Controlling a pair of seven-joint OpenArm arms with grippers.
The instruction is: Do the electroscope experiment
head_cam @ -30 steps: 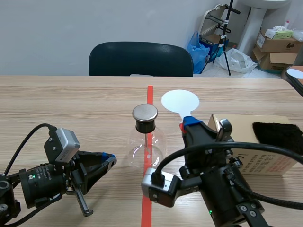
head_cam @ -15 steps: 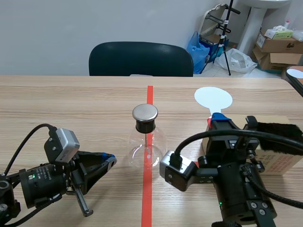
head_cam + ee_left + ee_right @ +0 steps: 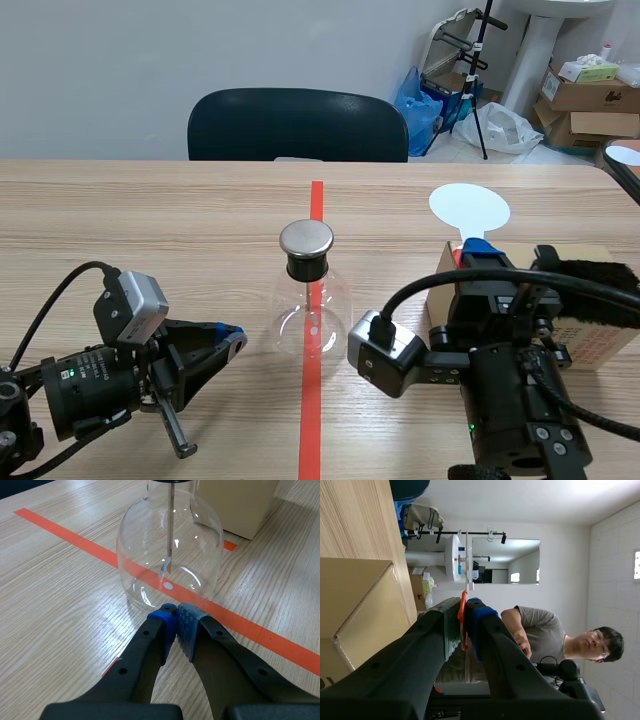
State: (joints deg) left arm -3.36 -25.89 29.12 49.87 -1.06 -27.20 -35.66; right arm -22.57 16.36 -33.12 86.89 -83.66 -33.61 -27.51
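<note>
The electroscope, a clear glass flask (image 3: 309, 312) with a round metal cap (image 3: 306, 238), stands on the red tape line at mid-table. In the left wrist view the flask (image 3: 170, 555) is just ahead of my left gripper (image 3: 176, 614), whose fingers are shut on nothing, and a thin rod with foil leaves hangs inside it. My left gripper (image 3: 230, 336) lies low to the flask's left. My right gripper (image 3: 470, 250) is raised right of the flask and shut on the red handle of a paddle (image 3: 463, 611) with a white disc (image 3: 469, 208).
A cardboard box (image 3: 592, 338) with a black fur cloth (image 3: 588, 282) on top sits at the right, under and behind my right arm. A dark chair (image 3: 298, 125) stands across the table. The right wrist view shows the box (image 3: 355, 595) and a person (image 3: 545, 630).
My right arm has carried the paddle to the right, from beside the flask's cap to above the box. The left arm and the flask have stayed still.
</note>
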